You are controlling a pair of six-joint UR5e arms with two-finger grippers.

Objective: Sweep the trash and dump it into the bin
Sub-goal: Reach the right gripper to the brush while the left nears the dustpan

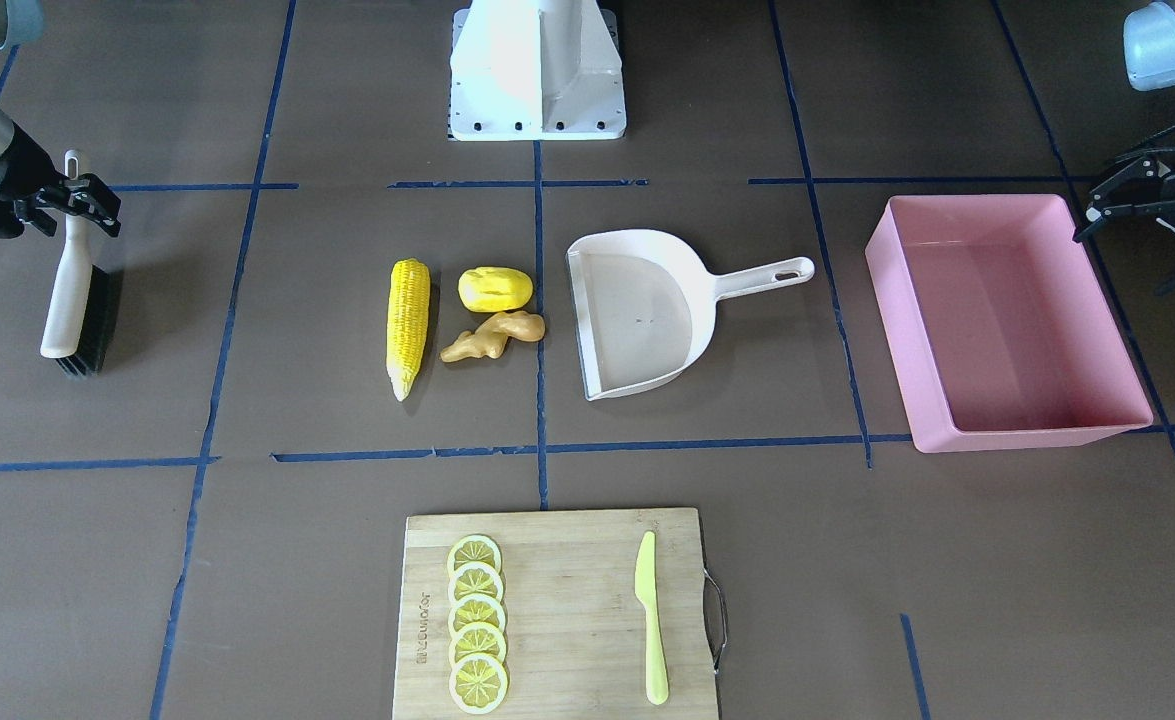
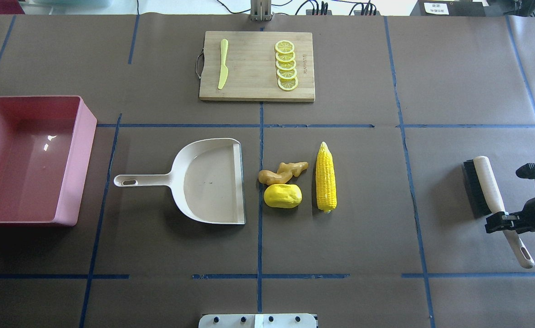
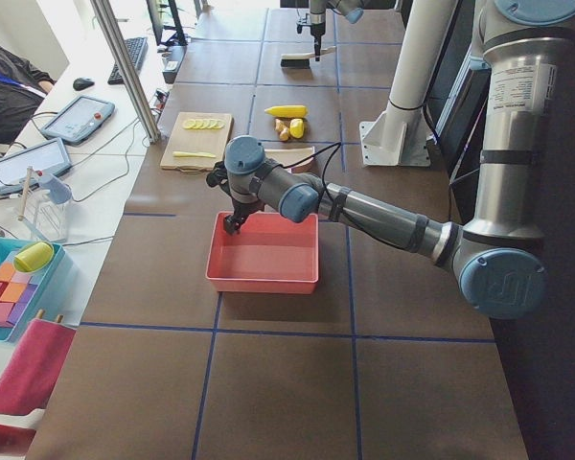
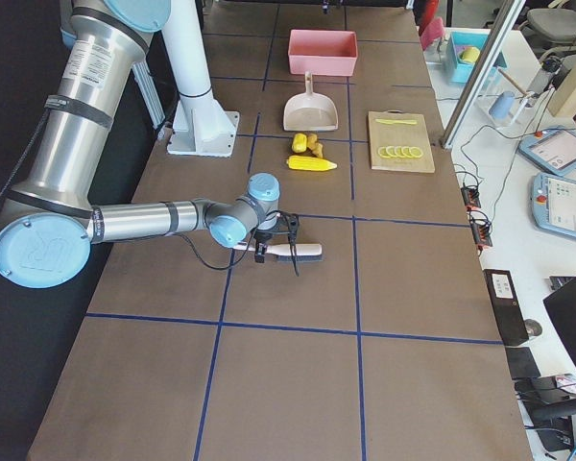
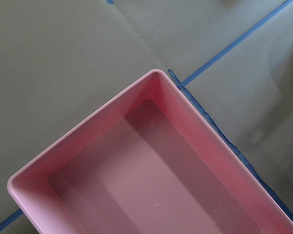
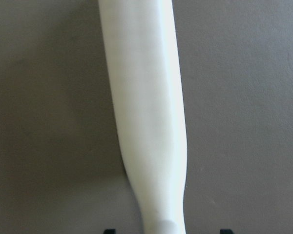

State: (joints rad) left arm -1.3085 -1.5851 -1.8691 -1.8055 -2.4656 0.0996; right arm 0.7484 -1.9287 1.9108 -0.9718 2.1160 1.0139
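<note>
Right fingers: spread apart, one on each side of the brush's white handle (image 6: 146,122); the wrist view shows a gap on both sides, so they do not yet clamp it.
Right gripper (image 1: 75,200): low over the narrow part of the handle, near its free end.
Brush (image 1: 72,300): lies flat on the table (image 1: 247,560), black bristles to one side, well apart from the trash.
Left gripper (image 1: 1132,240): its fingers look spread and hold nothing; it hangs by a corner of the bin, on the side away from the dustpan.
Bin (image 1: 1032,430): pink tub at the robot's left end of the table; nothing shows inside it.
Trash: corn cob (image 1: 407,325), potato-like lump (image 1: 494,289) and ginger root (image 1: 492,337) lie together near the table's middle. The lump and the root are just beside the dustpan's open lip, the cob one step further out.
Dustpan (image 1: 637,310): flat on the table, mouth toward the trash, handle toward the bin.
Step in hand: I judge it is taking the brush; no sweeping is done.
How it will handle: the handle looks stiff, smooth and light, so a firm grip at mid-handle should keep it from turning. The toy foods look light and hard; the cob may roll, so a slow push toward the pan seems wise.
</note>
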